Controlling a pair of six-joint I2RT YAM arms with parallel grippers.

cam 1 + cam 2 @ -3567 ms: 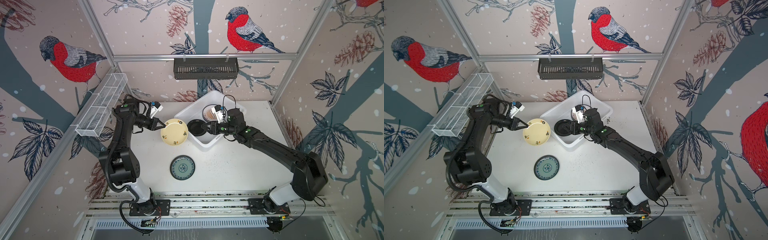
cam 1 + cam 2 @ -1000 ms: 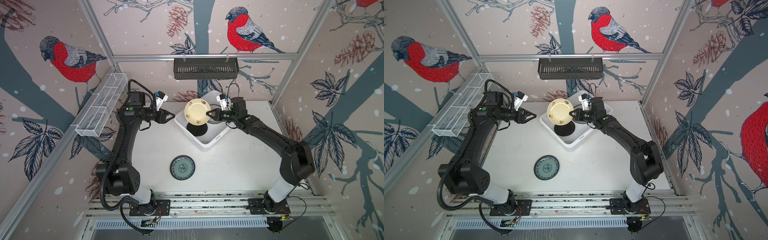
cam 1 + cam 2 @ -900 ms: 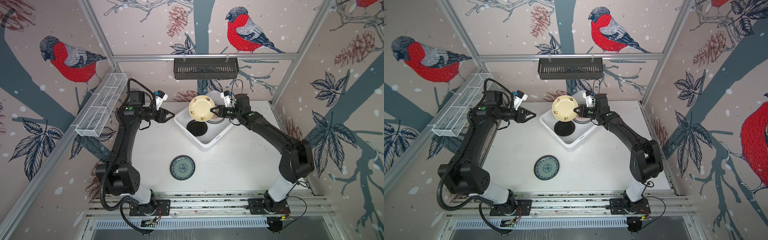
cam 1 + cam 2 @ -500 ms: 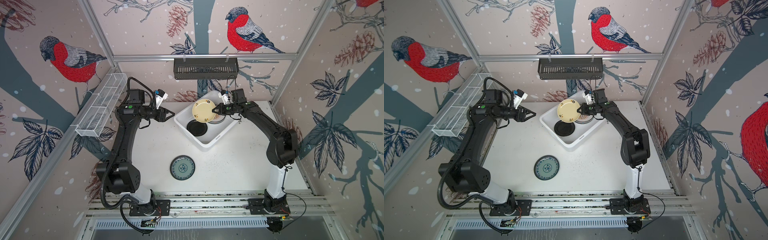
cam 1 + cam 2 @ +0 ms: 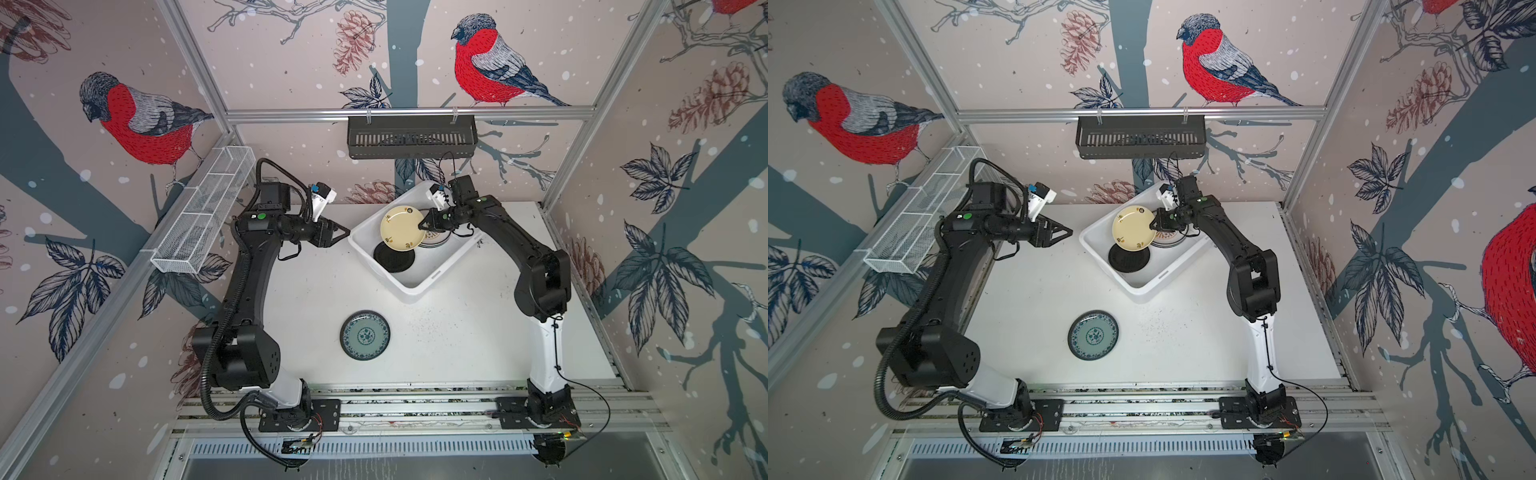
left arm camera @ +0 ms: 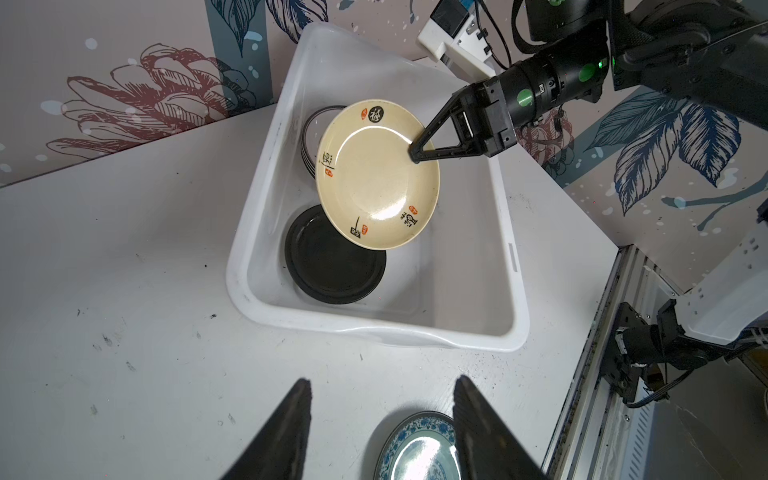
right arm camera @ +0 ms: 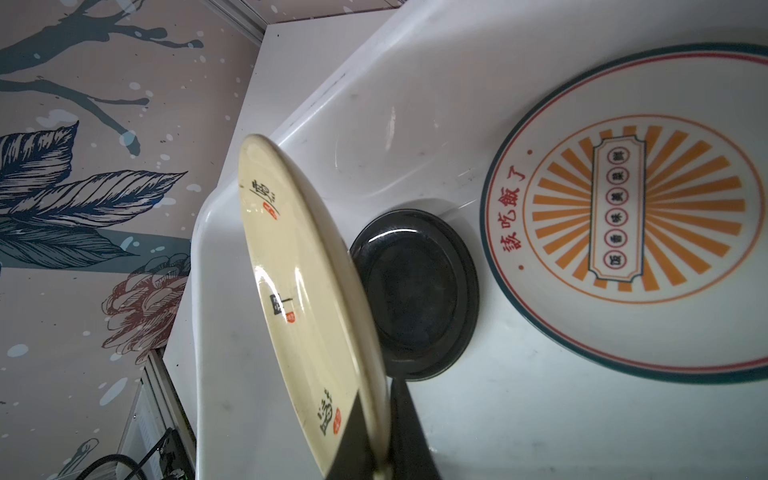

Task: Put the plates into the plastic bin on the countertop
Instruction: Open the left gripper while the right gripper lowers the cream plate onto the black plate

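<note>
Your right gripper (image 6: 415,156) is clamped only on the rim of the cream plate (image 5: 401,228), which hangs tilted over the bin (image 5: 415,286), partly above the black plate (image 5: 394,258). Let go here and it likely drops edge-first, clattering onto that plate or the sunburst plate (image 7: 631,212) beside it. A thin rim pinch may also slip. Your left gripper (image 5: 344,236) hovers just outside the bin, fingers apart, empty. The teal plate (image 5: 365,335) lies on the speckled white counter (image 5: 478,340), well clear of the bin, and bird-print walls stand close behind it.
</note>
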